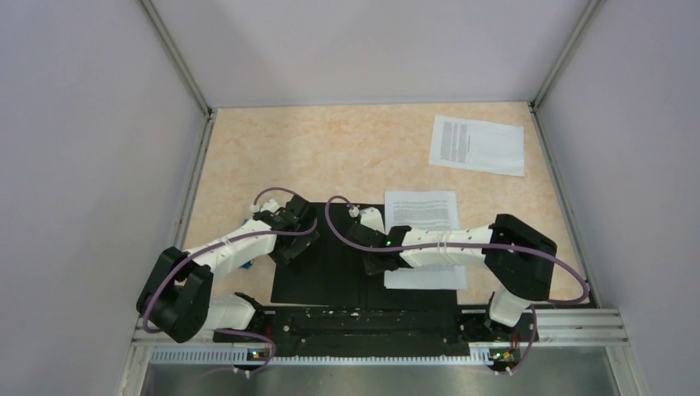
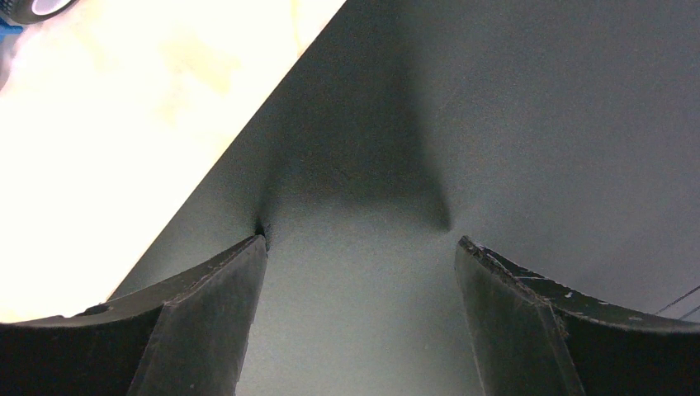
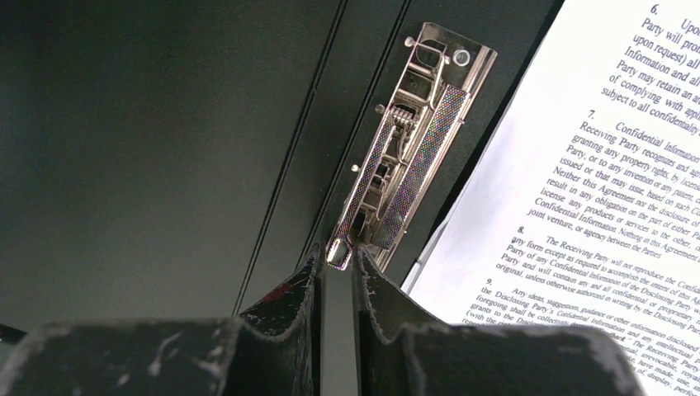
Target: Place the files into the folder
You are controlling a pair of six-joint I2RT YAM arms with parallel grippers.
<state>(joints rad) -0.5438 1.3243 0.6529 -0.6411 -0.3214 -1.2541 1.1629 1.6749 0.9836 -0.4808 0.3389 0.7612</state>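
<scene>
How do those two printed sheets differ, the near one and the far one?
The near sheet lies on the open folder; the far sheet lies on the bare table. The near sheet is partly hidden by the right arm; the far sheet is fully visible, slightly skewed. Both are white with black text.

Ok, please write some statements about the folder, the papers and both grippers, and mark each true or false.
1. The folder lies open, black inside up. True.
2. The left gripper is shut. False: its jaws stand wide open over the folder.
3. The far sheet lies on the table, apart from the folder. True.
4. The right gripper holds the far sheet. False: it is at the near end of the metal clip.
5. No paper lies on the folder. False: the near sheet lies on its right half.
</scene>
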